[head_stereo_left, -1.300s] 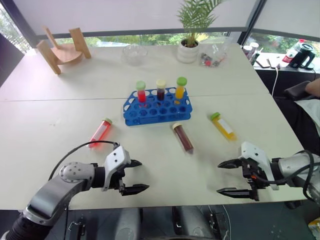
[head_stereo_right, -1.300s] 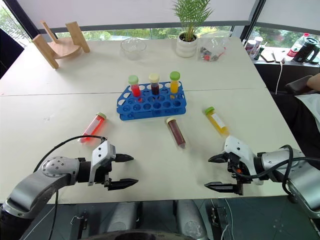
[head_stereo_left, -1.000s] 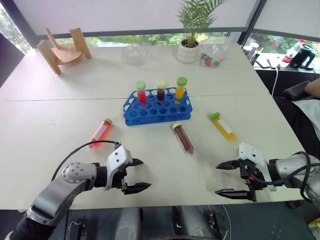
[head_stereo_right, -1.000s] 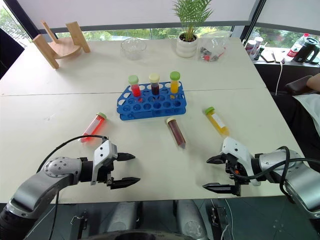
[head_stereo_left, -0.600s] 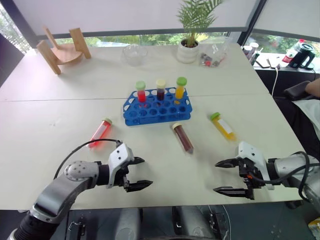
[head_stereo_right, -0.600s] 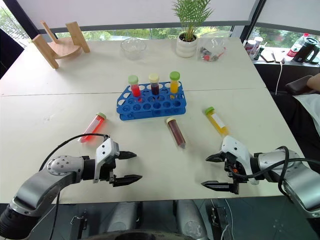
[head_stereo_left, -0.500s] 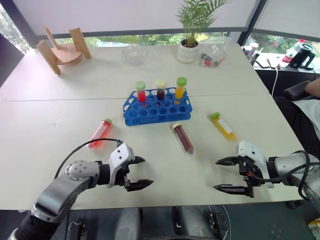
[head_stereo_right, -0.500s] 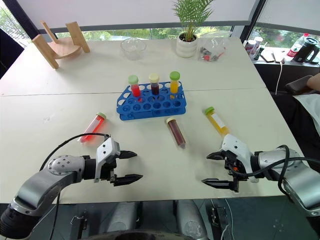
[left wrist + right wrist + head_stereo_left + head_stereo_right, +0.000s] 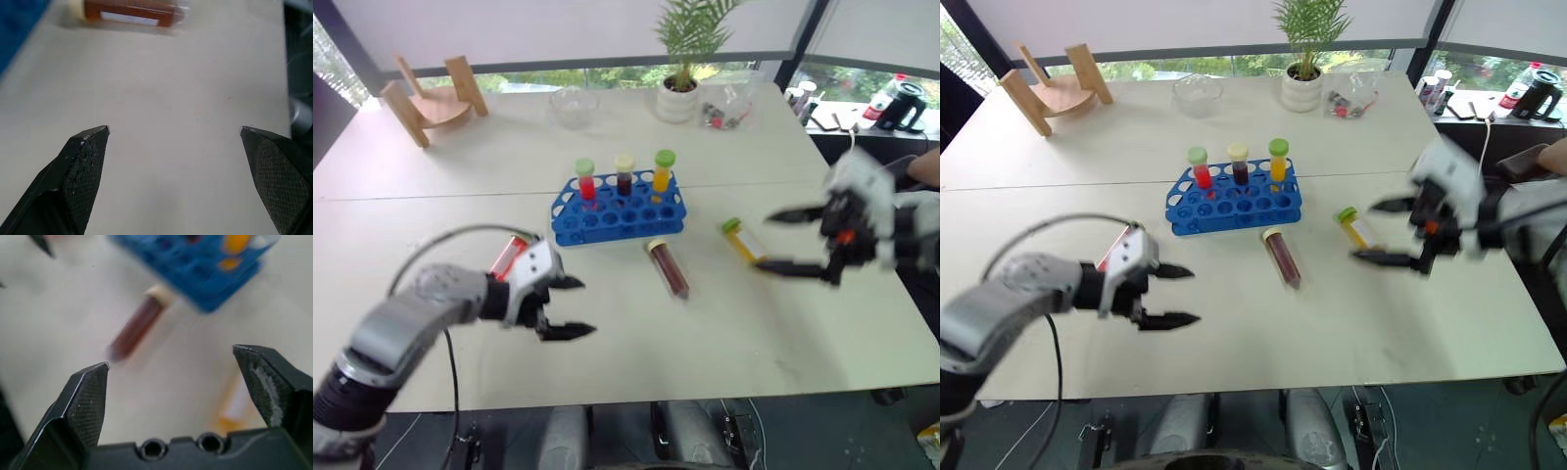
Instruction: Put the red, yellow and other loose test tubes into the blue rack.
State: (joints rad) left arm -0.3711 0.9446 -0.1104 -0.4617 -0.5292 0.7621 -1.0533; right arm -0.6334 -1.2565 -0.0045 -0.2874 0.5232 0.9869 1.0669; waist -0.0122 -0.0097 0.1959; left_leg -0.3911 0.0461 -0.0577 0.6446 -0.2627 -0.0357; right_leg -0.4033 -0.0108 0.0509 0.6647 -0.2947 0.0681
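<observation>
left eye view: the left gripper (image 9: pixel 568 307), jaws apart and empty, has been raised beside the red tube (image 9: pixel 506 257). 3 tubes stand in the blue rack (image 9: pixel 617 211). the right gripper (image 9: pixel 803 241), wide and empty, has been lifted over the yellow tube (image 9: pixel 741 240), likely its next pick.

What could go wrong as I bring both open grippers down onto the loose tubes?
The yellow tube, brown tube and red tube lie flat on the table, so a glancing finger could roll them. The right gripper hovers open over the yellow tube. The left gripper hides part of the red one.
</observation>
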